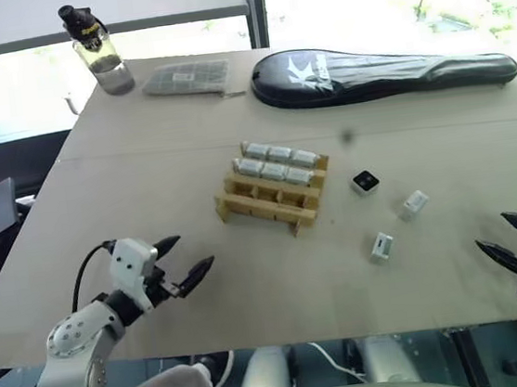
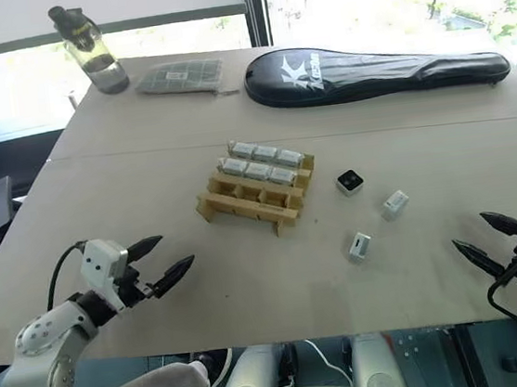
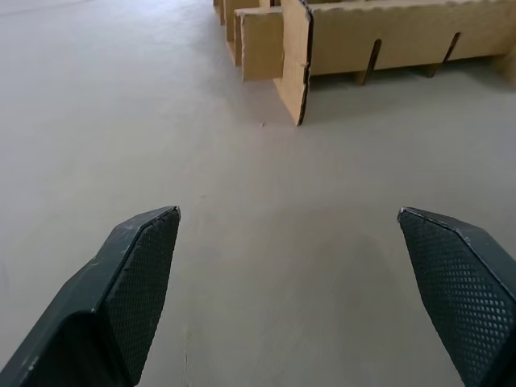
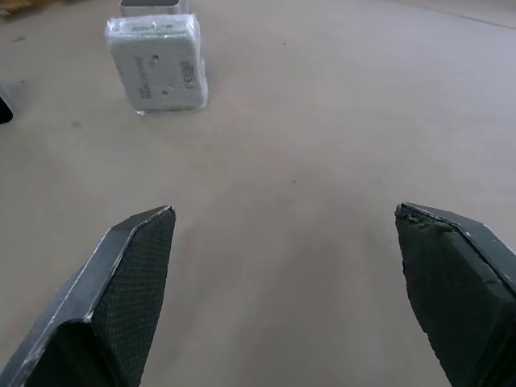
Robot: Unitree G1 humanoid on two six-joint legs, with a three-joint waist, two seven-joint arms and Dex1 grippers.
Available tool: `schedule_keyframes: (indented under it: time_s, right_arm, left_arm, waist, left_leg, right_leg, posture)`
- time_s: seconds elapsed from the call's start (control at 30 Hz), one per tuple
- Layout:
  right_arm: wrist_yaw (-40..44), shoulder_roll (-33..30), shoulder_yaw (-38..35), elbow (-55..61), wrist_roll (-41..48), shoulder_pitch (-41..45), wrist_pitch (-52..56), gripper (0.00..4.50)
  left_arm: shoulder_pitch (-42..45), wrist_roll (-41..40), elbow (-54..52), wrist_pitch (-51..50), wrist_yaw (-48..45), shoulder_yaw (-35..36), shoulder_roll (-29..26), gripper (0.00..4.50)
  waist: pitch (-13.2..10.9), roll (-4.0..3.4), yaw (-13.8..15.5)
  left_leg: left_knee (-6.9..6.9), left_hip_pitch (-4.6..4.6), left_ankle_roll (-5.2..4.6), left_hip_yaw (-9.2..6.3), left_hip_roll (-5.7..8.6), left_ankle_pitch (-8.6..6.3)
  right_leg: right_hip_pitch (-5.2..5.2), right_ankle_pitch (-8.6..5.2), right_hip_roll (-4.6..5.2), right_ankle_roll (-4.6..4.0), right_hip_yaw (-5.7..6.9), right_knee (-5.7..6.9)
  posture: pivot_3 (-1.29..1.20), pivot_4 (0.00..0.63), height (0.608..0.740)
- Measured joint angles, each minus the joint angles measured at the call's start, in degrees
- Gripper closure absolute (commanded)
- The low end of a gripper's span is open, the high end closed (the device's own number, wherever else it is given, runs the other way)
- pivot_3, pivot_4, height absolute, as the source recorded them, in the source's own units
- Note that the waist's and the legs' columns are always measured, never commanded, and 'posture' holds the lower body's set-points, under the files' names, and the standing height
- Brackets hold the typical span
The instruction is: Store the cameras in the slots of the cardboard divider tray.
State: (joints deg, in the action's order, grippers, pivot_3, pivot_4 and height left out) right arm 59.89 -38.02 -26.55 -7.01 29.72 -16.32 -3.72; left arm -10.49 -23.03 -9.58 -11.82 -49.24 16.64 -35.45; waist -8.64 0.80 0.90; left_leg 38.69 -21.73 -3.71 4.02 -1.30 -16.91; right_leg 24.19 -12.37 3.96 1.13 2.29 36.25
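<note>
Tan cardboard divider tray (image 1: 270,195) mid-desk (image 1: 144,169), six cameras (image 1: 274,162) slotted in the two far rows (near row bare). Three loose cameras (image 1: 381,247) just right of it. Left tool (image 1: 179,262) and right tool (image 1: 506,236) spread wide, holding nothing, low over the near edge.

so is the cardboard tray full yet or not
Not full. The cardboard divider tray has its two far rows filled with cameras; the near row looks empty, and three cameras lie loose on the table.

left end effector (image 1: 180,260): fingers spread wide, empty, low, pointing forward and inward | right end effector (image 1: 516,237): fingers spread wide, empty, low, pointing inward
</note>
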Motion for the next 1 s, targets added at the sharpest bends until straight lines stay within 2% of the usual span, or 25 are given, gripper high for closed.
schedule_keyframes:
  time_s: [0.13,0.27,0.4,0.5,0.6,0.8,1.0]
  right_arm:
    - [-8.8,5.2,-0.3,15.1,1.1,-7.1,6.0,0.17]
    - [-17.6,10.7,1.4,32.1,0.9,-16.9,11.9,0.17]
    - [-26.8,17.8,10.8,46.7,-1.7,-23.3,16.4,0.17]
    - [-33.9,21.2,19.1,53.5,-5.7,-23.0,20.4,0.17]
    - [-41.8,23.2,28.1,56.8,-10.1,-19.1,27.6,0.17]
    - [-49.9,26.2,32.7,57.7,-11.3,-14.9,37.3,0.17]
    - [-55.8,29.4,33.0,58.7,-9.7,-9.9,47.4,0.17]
  left_arm:
    - [3.8,-6.1,2.7,-0.5,-8.6,0.8,-3.0,0.0]
    - [9.1,-9.5,7.4,-1.6,-18.7,0.7,-8.6,0.0]
    - [17.6,-10.3,13.4,-1.6,-27.2,-0.6,-12.2,0.0]
    - [24.1,-10.1,16.5,-1.1,-30.8,-2.8,-12.5,0.0]
    - [28.1,-8.9,19.4,0.3,-33.0,-5.0,-12.2,0.0]
    - [28.3,-7.5,22.0,2.4,-34.5,-6.1,-11.8,0.0]
    - [26.9,-7.6,22.0,3.0,-35.6,-5.7,-12.8,0.0]
  waist:
    - [0.0,0.0,0.0]
    - [0.0,-0.03,0.0]
    - [0.1,-0.01,-0.1]
    - [0.1,0.12,-0.3]
    - [0.2,0.2,-0.5]
    - [0.2,0.22,-0.3]
    - [0.1,0.3,-0.5]
  left_leg:
    - [0.0,-0.02,0.04,-0.06,-0.04,0.01]
    - [0.0,-0.02,0.05,-0.06,-0.03,0.01]
    - [0.04,0.01,0.15,0.0,-0.03,0.07]
    - [0.11,0.02,0.27,0.09,-0.02,0.14]
    - [0.11,-0.02,0.4,0.09,-0.01,0.21]
    - [0.11,-0.34,0.43,0.1,0.0,0.23]
    - [0.11,-0.32,0.42,0.13,-0.01,0.23]
  right_leg:
    - [0.02,-0.01,0.0,0.01,0.07,0.05]
    - [0.03,-0.03,0.0,0.03,0.09,0.06]
    - [0.05,-0.14,-0.02,0.21,0.12,0.1]
    - [0.07,-0.15,-0.01,0.22,0.09,0.15]
    - [0.11,-0.1,-0.02,0.13,0.1,0.15]
    - [0.44,-0.06,-0.31,0.07,0.1,0.16]
    - [0.43,-0.07,-0.31,0.08,0.06,0.17]
  posture:
    - [0.0,0.15,0.74]
    - [0.0,0.15,0.74]
    - [0.0,0.15,0.74]
    - [0.0,0.15,0.74]
    - [0.0,0.15,0.74]
    - [0.0,0.15,0.74]
    - [0.0,0.15,0.74]
